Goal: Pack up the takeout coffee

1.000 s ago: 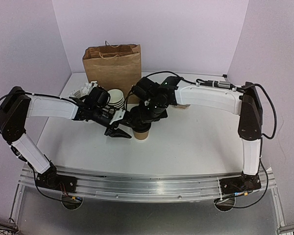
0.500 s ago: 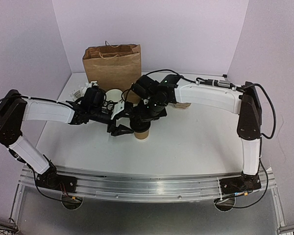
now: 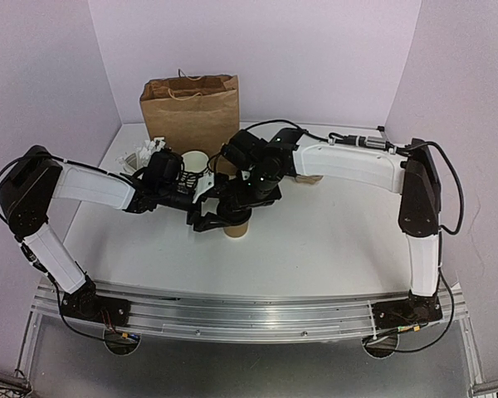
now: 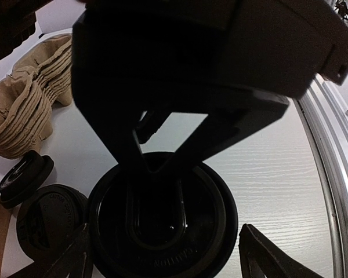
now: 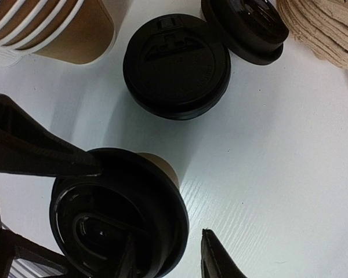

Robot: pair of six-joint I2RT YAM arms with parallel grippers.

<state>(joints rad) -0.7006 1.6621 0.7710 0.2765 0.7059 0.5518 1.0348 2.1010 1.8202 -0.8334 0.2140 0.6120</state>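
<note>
The left fingers point(image 4: 261, 255) stand spread wide on either side of the coffee cup point(image 3: 236, 227), clasping nothing. The right fingers point(image 5: 217, 260) are parted just over its black lid point(image 5: 119, 214), gripping nothing either. The cup stands upright on the white surface point(image 3: 332, 240) at the middle of the overhead view. Its lid looks seated, so capping seems done. A spare lid point(image 5: 177, 66) and stacked cups point(image 5: 52, 29) sit beyond it. The paper bag point(image 3: 191, 112) at upper left is likely where the cup goes.
</note>
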